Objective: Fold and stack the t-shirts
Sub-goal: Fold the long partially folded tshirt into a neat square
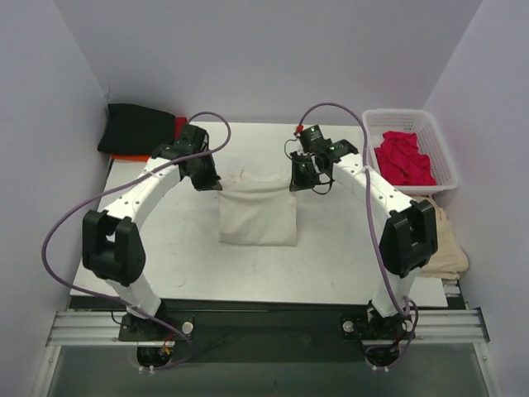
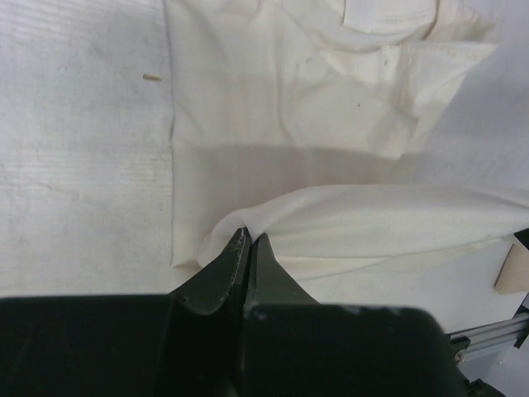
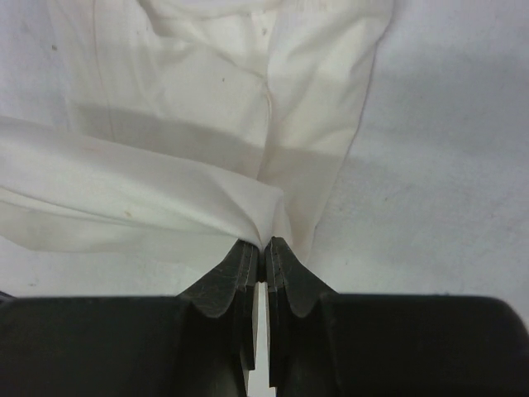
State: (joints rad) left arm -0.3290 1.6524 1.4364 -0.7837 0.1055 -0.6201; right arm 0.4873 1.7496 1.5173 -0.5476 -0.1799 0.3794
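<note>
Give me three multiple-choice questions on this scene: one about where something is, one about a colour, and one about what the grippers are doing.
1. Where does the white plastic lattice basket stand?
A. far right of the table
B. near left
C. centre
2. What colour is the bunched cloth inside it?
A. black
B. crimson
C. cream
3. The left gripper and right gripper are:
A. open, hovering
B. shut on the cream-white cloth t-shirt
C. shut on nothing

Answers:
1. A: the top view shows it at the far right edge.
2. B: crimson folds fill it.
3. B: each wrist view shows cloth pinched between closed fingers.
</note>
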